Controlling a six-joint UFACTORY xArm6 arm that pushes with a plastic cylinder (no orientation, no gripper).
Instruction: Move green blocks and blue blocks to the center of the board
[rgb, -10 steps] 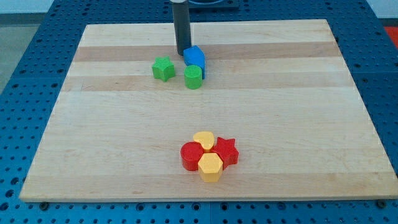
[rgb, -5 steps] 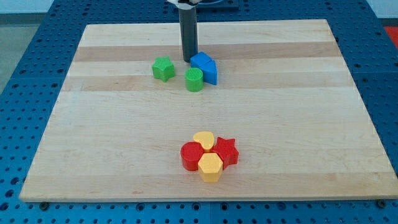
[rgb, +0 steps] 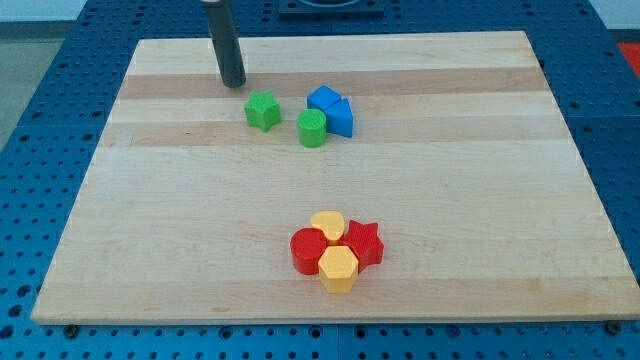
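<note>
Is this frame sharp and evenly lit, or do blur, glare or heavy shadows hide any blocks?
Camera view: sharp throughout, light even and soft, no glare on the board. Only faint shadows under the blue blocks and green blocks. My tip shows crisp, up-left of them.

Board (rgb: 480, 190) is showing eight blocks total. Counts by colour:

Green: two sitting up top — one star-shaped green block (rgb: 263, 110), one green cylinder (rgb: 312, 128).

Blue: two blue blocks (rgb: 331, 109), angular shapes, exact forms not resolving from this angle; they're touching the green cylinder.

Red: two sitting in the lower cluster — one round red block (rgb: 306, 249), one red star (rgb: 366, 241).

Yellow: two sitting in the same cluster — one yellow hexagon (rgb: 338, 266), one rounded yellow block (rgb: 327, 224), shape partly hidden.

One rod showing, my tip (rgb: 233, 84) being the only one.
</note>
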